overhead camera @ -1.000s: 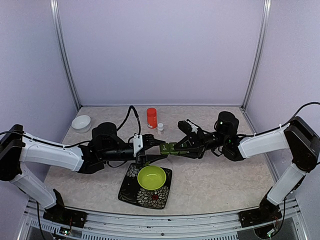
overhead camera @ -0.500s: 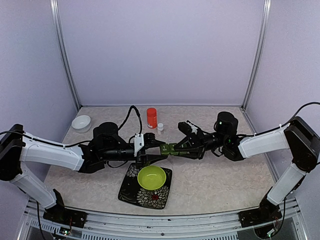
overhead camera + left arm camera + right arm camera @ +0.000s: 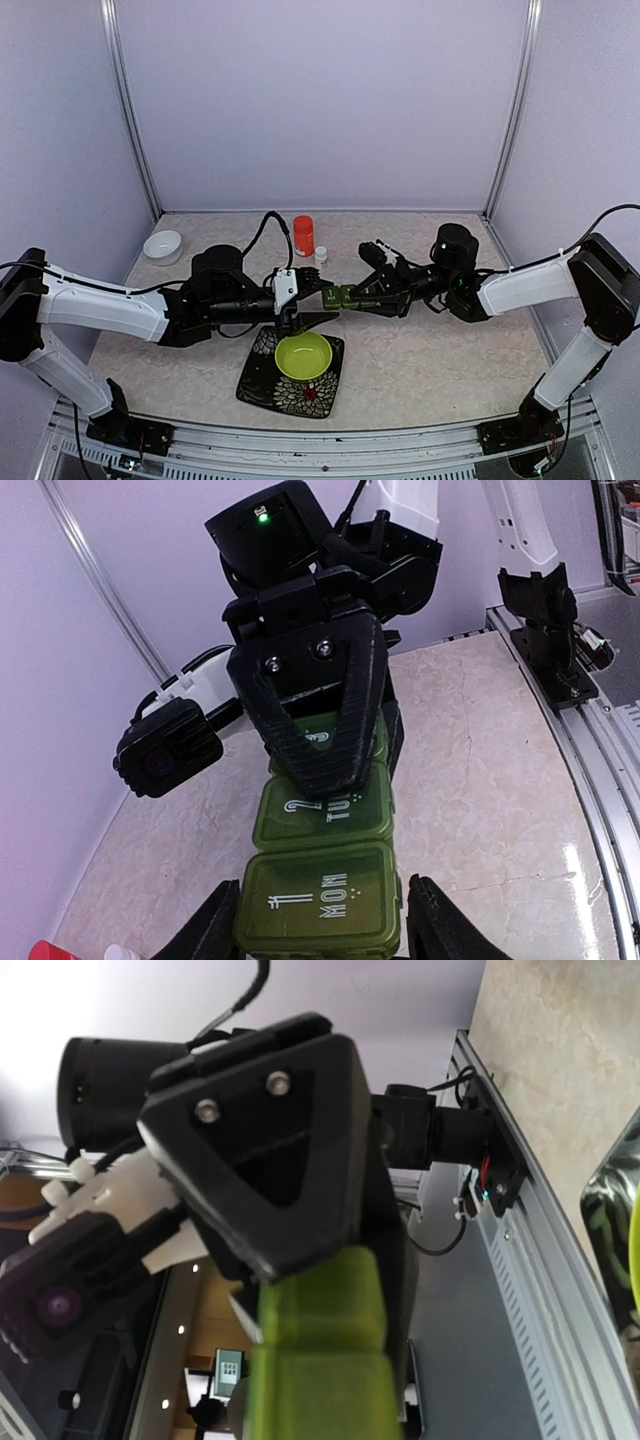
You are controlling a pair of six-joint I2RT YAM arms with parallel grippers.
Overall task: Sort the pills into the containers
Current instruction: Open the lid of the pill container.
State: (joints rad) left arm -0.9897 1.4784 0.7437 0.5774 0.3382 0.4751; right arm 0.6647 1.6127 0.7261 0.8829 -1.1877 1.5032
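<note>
Pale lilac walls close in a beige marbled worktop [image 3: 450, 370]. Near its rear left corner sits a small round white bowl [image 3: 162, 245]. The left arm reaches toward the middle, and the left gripper [image 3: 314, 300] has its jaws parted. In the left wrist view its fingers [image 3: 215, 930] stand on either side of the compartment marked MON, with a thin gap showing at one side. Behind that, toward the rear edge, stand an orange cylindrical bottle [image 3: 303, 235] and, just right of it, a small white cap [image 3: 321, 254]. Close to the near edge lies a black floral square plate [image 3: 262, 378] carrying a lime-green bowl [image 3: 304, 355].

A dark green plastic pillbox [image 3: 338, 296], a strip of lidded square compartments, is held off the worktop between the two grippers. In the top view it lies just behind the plate's rear corner. The right gripper [image 3: 368, 297] is clamped on its far end, one finger lying over the lids. Both lids whose markings can be read are closed.
</note>
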